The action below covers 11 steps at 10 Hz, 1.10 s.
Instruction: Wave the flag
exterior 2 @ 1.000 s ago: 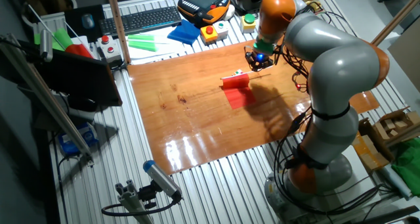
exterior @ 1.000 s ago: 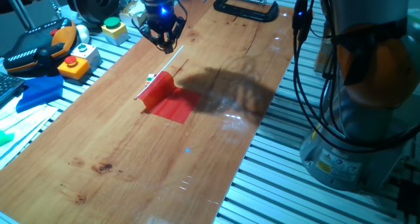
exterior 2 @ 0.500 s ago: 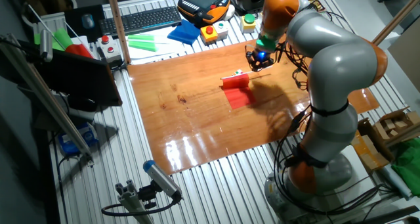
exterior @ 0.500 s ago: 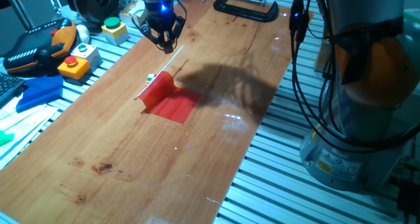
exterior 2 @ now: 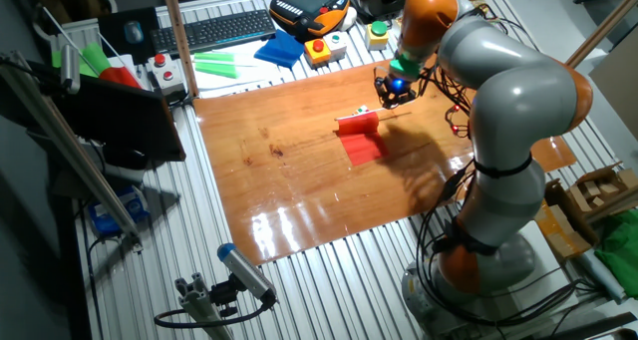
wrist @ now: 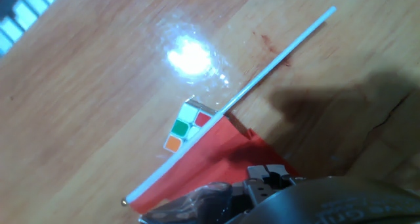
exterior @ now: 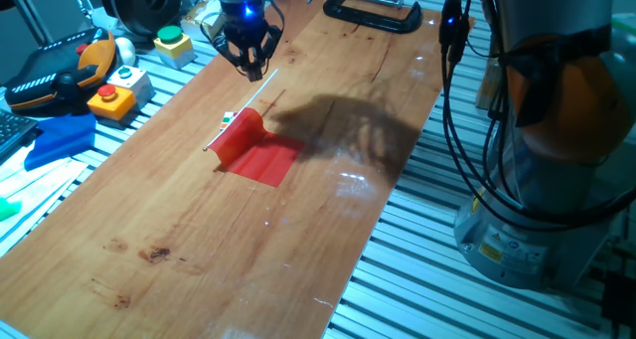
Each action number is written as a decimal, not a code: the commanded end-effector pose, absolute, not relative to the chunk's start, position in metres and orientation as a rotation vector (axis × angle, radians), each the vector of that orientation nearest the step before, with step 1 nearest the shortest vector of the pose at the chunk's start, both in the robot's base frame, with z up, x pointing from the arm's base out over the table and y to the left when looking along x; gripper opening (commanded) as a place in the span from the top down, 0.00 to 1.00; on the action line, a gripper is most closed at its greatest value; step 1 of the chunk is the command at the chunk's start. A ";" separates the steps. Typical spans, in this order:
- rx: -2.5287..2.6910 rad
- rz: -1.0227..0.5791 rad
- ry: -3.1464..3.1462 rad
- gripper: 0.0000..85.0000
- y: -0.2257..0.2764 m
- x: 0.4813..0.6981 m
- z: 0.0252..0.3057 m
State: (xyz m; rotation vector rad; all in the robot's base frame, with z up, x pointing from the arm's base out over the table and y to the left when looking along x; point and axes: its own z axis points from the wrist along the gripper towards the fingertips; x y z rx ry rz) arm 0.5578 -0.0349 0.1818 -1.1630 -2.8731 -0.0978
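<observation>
On the wooden board (exterior: pixel 328 160) that fills the middle of the slatted table, the big grey-and-orange arm (exterior 2: pixel 503 111) reaches over to the far edge, with the gripper (exterior: pixel 248 69) hanging well above the flag. It's got nothing in it, and the fingers are fully shut.

The flag (exterior: pixel 260 155) lies flat near the centre of the board: red cloth (wrist: pixel 216 161) spread out on the wood, a bit rumpled where it meets the thin white stick (wrist: pixel 275 60). The stick looks slightly propped, since it rests across the small multicoloured cube (wrist: pixel 187 124) sitting right beside the cloth edge.

Handling-wise, this thing is probably featherlight. The cloth is limp and will just flop and trail, so no point grabbing it. The stick is the stiff bit, but it's skinny and smooth-looking, so it could roll or slip out of a loose pinch. Best bet seems to be the bare length of stick beyond the cloth, pinched square across, where the raised end gives the fingers some room underneath.
</observation>
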 end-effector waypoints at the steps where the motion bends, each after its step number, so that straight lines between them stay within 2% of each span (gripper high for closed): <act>1: -1.229 -0.097 -2.857 0.99 -0.035 0.558 0.182; 4: -1.381 -0.067 -2.813 0.99 -0.035 0.558 0.182; 11: -1.637 -0.066 -2.723 0.99 -0.050 0.577 0.152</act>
